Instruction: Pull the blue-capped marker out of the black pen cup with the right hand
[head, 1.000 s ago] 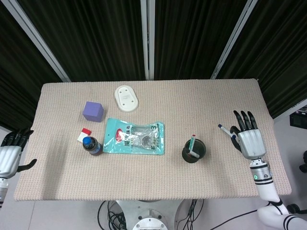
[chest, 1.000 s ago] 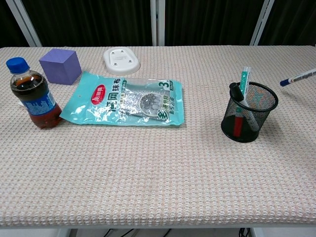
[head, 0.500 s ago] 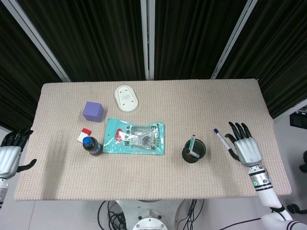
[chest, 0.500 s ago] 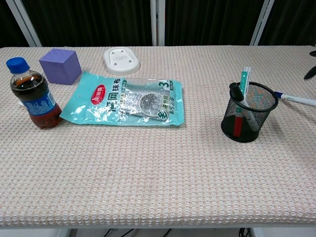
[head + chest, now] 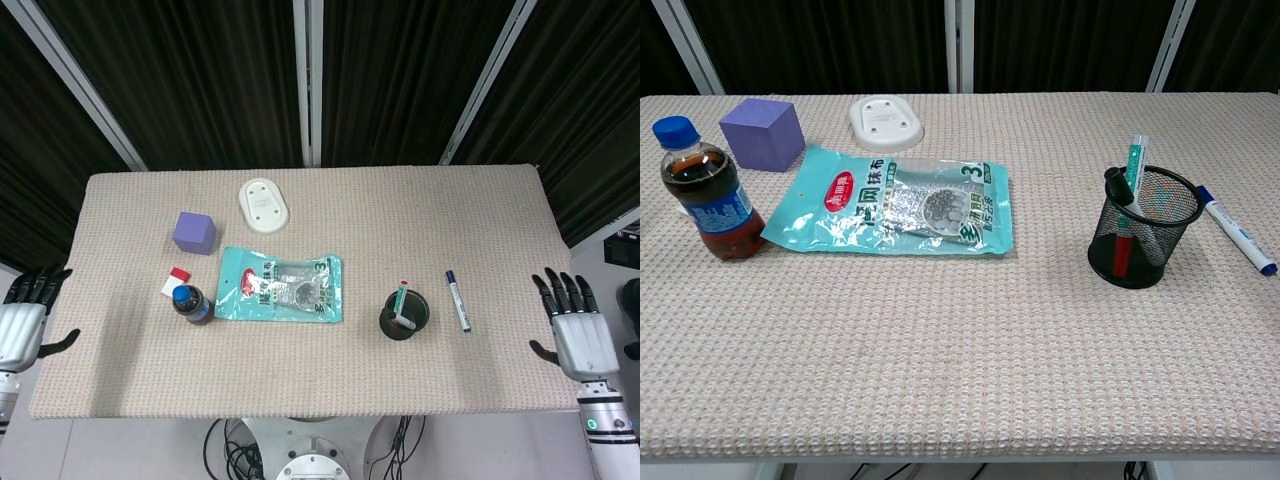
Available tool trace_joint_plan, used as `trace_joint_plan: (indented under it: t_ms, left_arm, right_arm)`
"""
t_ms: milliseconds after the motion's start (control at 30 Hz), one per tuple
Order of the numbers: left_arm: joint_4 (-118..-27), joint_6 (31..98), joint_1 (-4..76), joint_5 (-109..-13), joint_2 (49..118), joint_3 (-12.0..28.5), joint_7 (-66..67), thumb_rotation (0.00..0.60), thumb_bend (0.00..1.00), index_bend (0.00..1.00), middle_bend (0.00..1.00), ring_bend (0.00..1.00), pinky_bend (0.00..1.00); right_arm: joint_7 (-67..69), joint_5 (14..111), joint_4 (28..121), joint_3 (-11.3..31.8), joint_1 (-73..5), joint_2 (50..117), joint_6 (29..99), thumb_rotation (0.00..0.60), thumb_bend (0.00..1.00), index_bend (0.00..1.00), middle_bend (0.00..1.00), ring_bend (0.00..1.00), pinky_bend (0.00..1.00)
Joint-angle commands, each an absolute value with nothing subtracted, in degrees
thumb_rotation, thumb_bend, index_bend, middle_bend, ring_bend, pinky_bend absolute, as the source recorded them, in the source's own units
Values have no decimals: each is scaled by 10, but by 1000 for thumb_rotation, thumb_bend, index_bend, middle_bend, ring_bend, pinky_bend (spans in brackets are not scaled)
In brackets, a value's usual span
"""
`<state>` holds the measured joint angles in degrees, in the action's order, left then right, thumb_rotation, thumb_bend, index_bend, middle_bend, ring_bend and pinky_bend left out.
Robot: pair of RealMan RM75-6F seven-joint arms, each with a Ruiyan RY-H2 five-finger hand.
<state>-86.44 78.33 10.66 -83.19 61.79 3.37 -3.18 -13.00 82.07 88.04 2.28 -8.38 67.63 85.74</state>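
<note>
The blue-capped marker [image 5: 458, 300] [image 5: 1237, 229] lies flat on the table just right of the black mesh pen cup [image 5: 405, 315] [image 5: 1143, 227]. Other pens still stand inside the cup. My right hand [image 5: 573, 330] hovers off the table's right edge, fingers spread, holding nothing, well apart from the marker. My left hand [image 5: 24, 322] hangs open beyond the left edge. Neither hand shows in the chest view.
A teal packet of cleaning cloths lies mid-table. A cola bottle [image 5: 189, 302] stands at the left beside a small red-and-white item [image 5: 176, 281]. A purple cube [image 5: 194, 232] and a white oval dish [image 5: 263, 204] sit toward the back.
My right hand let go of the marker, which now lies beside the cup, and drew back right and toward the front, past the table edge. The left hand stayed put.
</note>
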Motion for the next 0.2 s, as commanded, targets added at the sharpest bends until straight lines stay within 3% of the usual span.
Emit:
trace_joint_plan:
  t_ms: [33,200]
  left_arm:
    - [-860,788,106,-832,621,36,-30,600,209,91,26,0,82]
    - [-849,793,104,-834,628,35,-36,600,209,91,26,0,82]
  right_arm:
    - [-167,781,904,41,-67,665,865,600,27,0,0,0,0]
    - [-198,780,895,53,-67,684,881,600,30,0,0,0,0]
